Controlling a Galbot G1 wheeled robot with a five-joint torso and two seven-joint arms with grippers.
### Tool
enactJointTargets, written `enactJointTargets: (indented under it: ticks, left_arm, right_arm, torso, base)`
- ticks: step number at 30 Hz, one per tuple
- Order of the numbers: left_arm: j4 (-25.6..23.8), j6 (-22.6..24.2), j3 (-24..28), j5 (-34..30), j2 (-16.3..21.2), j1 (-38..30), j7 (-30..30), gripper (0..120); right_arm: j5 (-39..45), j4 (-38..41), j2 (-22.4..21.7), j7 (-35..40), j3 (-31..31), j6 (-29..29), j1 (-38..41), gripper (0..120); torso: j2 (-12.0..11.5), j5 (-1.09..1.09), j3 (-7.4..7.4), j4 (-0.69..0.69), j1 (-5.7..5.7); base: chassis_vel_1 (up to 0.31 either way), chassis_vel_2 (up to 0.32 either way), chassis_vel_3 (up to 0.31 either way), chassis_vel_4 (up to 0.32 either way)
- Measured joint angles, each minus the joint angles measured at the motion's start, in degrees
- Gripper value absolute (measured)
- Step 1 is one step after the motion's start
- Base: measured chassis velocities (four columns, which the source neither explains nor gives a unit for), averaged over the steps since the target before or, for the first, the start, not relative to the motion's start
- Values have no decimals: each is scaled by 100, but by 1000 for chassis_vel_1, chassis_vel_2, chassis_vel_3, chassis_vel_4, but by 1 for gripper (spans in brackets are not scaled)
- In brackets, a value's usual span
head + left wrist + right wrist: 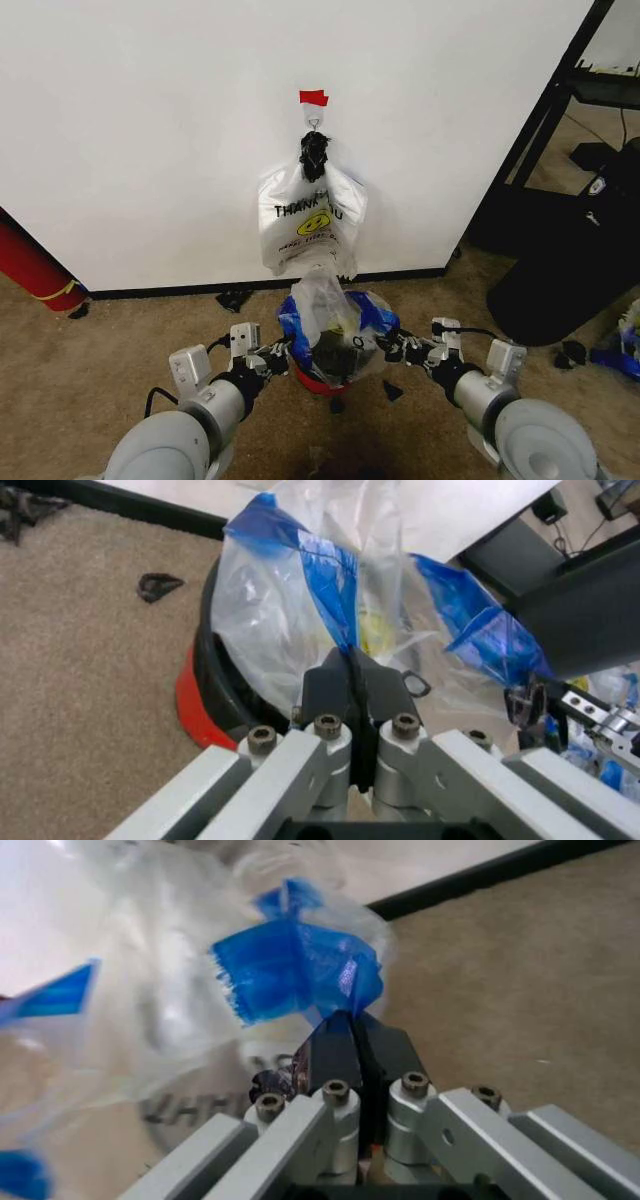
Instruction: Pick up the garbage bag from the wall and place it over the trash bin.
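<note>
Bag Stretched Over Bin

Thin translucent whitish garbage bag [335,320] with blue patches sits over the small round black mesh trash bin [215,682] (red base) near the white wall [150,120]. Left tool [281,355] and right tool [388,347] are each clenched on the bag's blue edge at opposite sides.

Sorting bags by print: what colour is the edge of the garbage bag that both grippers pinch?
Blue, on the garbage bag; clearest in the right wrist view.
</note>
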Motion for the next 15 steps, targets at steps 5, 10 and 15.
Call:
enactJointTargets:
  ticks: [5, 10, 15]
  left_arm:
    - [79, 37, 54, 75, -47, 120, -204, 0]
    - [103, 119, 170, 97, -76, 198, -354, 0]
    - [100, 232, 207, 88, -46, 272, -495, 0]
  right_arm:
    - [-67, -26, -44, 332, 94, -42, -98, 0]
    - [-130, -28, -50, 457, 74, -221, -193, 0]
    - [-211, -92, -30, 530, 57, -332, -256, 0]
  torso:
    - [0, -1, 0, 0, 0]
    - [0, -1, 0, 0, 0]
    - [0, -1, 0, -1, 0]
  base:
    - [0, 0, 0, 0]
    - [0, 0, 0, 0]
    - [0, 0, 0, 0]
